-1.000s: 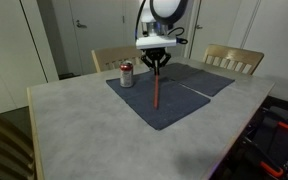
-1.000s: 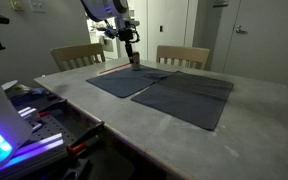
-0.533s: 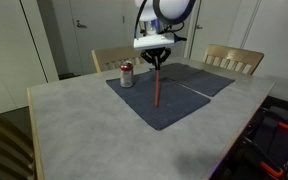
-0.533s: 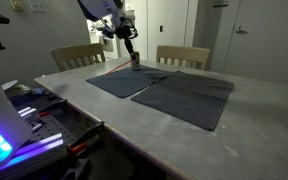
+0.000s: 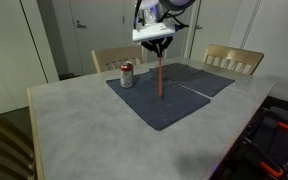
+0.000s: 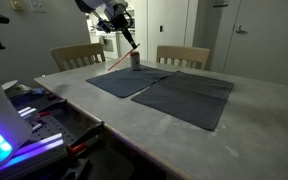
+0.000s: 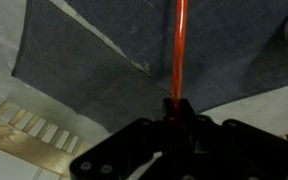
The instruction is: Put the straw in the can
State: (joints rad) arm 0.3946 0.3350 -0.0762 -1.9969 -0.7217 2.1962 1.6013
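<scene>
Straw [image 5: 161,80] hangs from the gripper [image 5: 158,59], whose fingers are pinched tight on its upper end (the wrist view shows the red stem running out from between them). Compared with a moment earlier, we see gripper and straw raised, the lower tip now off the dark placemat [image 5: 174,105]. The can [image 5: 127,74] stands on that mat's corner, near the straw but apart from it.

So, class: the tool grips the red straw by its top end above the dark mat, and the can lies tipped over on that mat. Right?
Not quite. The can stands upright on the mat, as an exterior view shows. The rest holds: the tool grips the red straw by its top end above the mat.
</scene>
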